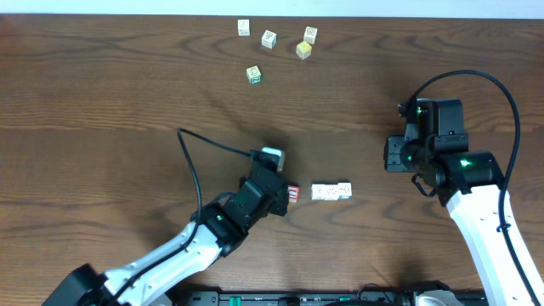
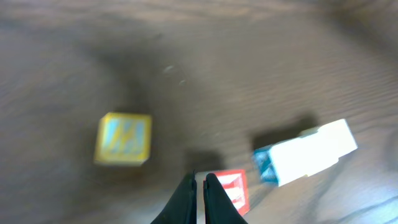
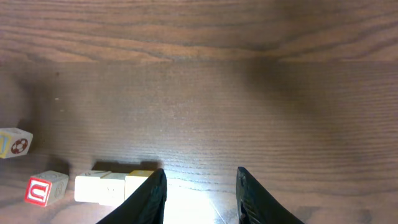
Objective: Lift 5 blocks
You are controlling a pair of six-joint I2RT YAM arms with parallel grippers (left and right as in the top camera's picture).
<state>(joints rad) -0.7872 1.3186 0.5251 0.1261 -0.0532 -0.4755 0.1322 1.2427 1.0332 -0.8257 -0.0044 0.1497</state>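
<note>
On the dark brown wooden table [image 1: 102, 102], the overhead view places the left gripper [image 1: 286, 192] near centre, its tip just beside a small red-bordered wooden cube [image 1: 294, 193]. A row of whitish wooden cubes [image 1: 331, 191], touching end to end, lies just right of that cube across a narrow gap. The blurred left wrist view shows what the overhead cannot: the claw's two fingers [image 2: 185, 196] are pressed almost together with nothing between them. Their tips overlap the red-bordered cube's left edge, but contact cannot be confirmed. The same view shows a yellow-orange wooden cube [image 2: 123, 138] standing apart to the left, which the arm hides from above. The right gripper [image 1: 398, 157] hangs well to the right of the row. Its wrist view shows the fingers [image 3: 152, 196] parted moderately over bare wood, holding nothing. It also resolves the row into three cubes, the one nearest the fingers yellowish. A further cube [image 3: 13, 143] sits at that view's left edge, pale-topped with a ring mark; whether it is the yellow-orange one cannot be told. All these blocks rest on the table. Only the overhead view shows the far group: three pale cubes [image 1: 269, 38], a pale yellow cube [image 1: 303, 49] and a green-bordered cube [image 1: 253, 75].
</note>
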